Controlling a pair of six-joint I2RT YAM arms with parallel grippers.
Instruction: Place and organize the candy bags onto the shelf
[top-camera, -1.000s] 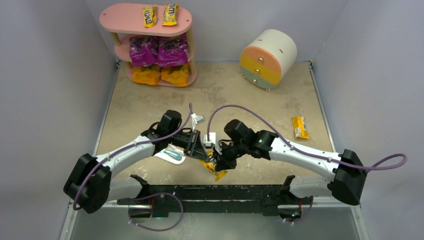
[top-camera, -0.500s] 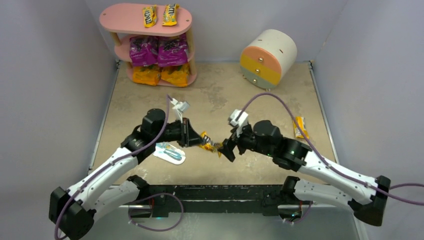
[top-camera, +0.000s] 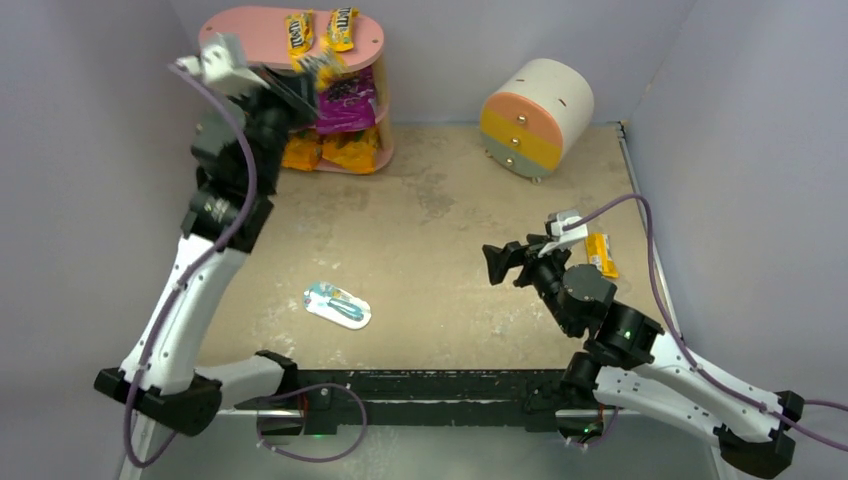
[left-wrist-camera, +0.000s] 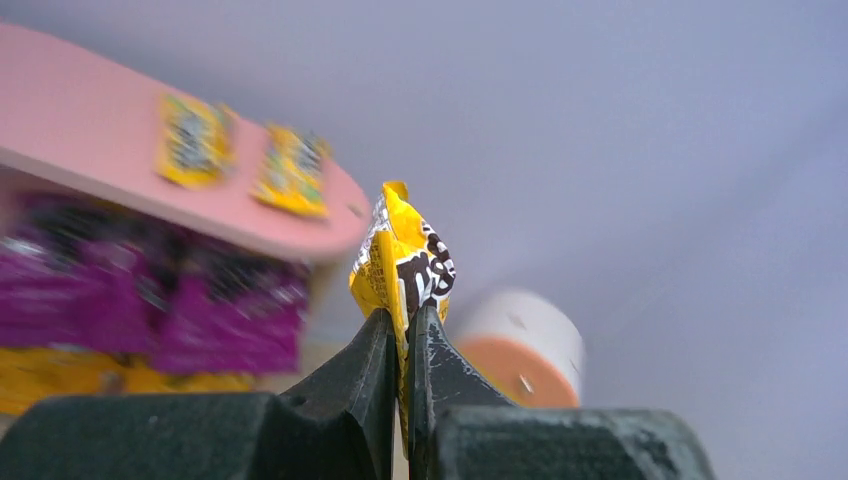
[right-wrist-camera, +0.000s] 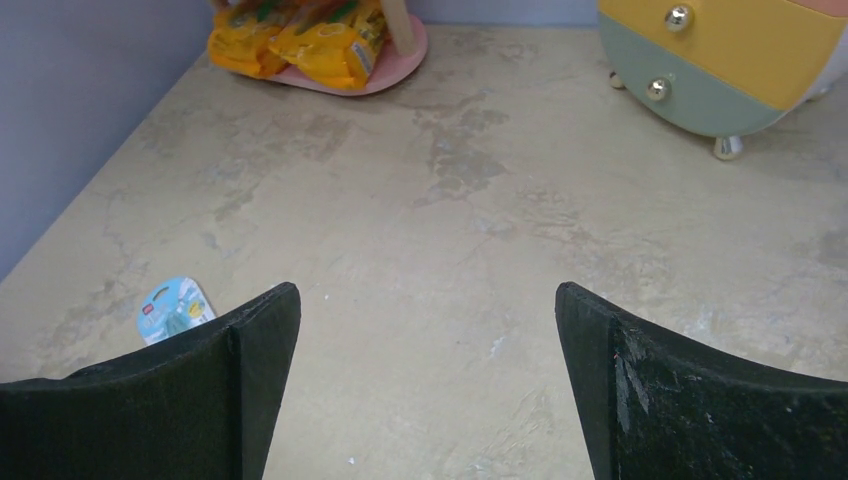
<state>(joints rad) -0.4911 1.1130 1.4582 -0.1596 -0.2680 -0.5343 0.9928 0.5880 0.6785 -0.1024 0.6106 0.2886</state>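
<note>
Left gripper (left-wrist-camera: 405, 328) raised to shelf (left-wrist-camera: 90, 165), clutching M&M's pack (left-wrist-camera: 408, 258)

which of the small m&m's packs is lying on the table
The pack on the table beside the right arm. Two others sit on the shelf's top board; the fourth pack is pinched in the left gripper.

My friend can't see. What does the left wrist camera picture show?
Two black fingers pinch a small yellow M&M's pack, held upright. Behind it, blurry, is the pink shelf with two more yellow packs on top and purple bags below.
</note>
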